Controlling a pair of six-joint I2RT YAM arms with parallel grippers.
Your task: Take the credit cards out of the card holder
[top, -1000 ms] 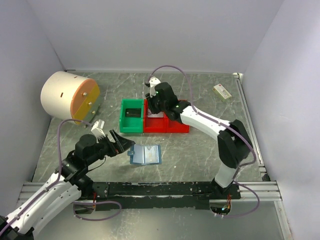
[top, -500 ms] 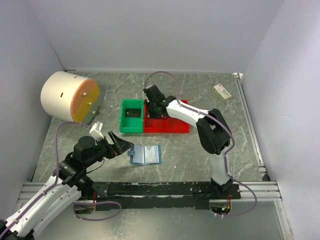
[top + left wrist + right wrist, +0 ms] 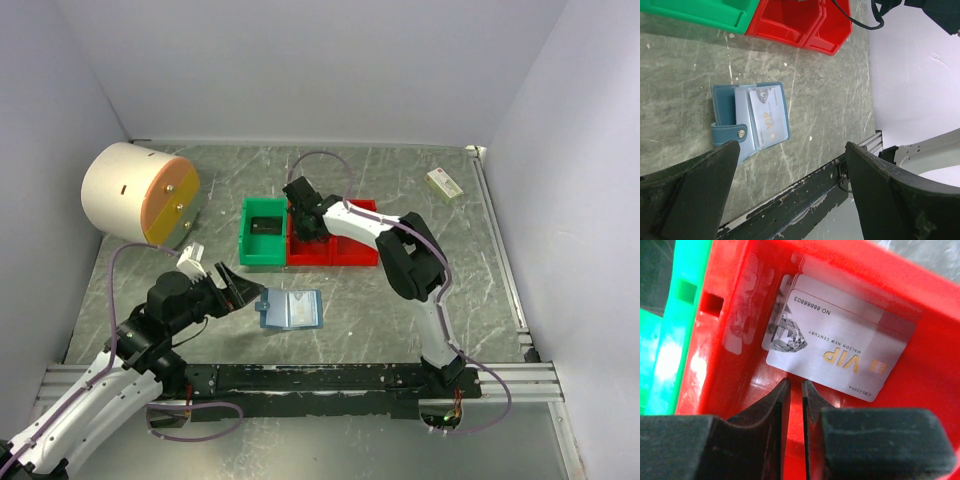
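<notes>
My right gripper [image 3: 795, 386], nearly closed and empty, hangs over a VIP card [image 3: 835, 352] in the red bin [image 3: 940, 320]. My left gripper [image 3: 791, 147] gapes wide; the open card holder [image 3: 725, 112] lies centre-left, a second card [image 3: 767, 117] inside.

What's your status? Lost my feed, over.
Left gripper open beside card holder. Right gripper nearly shut, empty, above loose card in red bin. Second card in holder. Nothing blocking.

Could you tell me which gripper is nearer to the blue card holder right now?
Left. The left gripper is open just beside the card holder; the right gripper is farther back, down in the red bin.
</notes>
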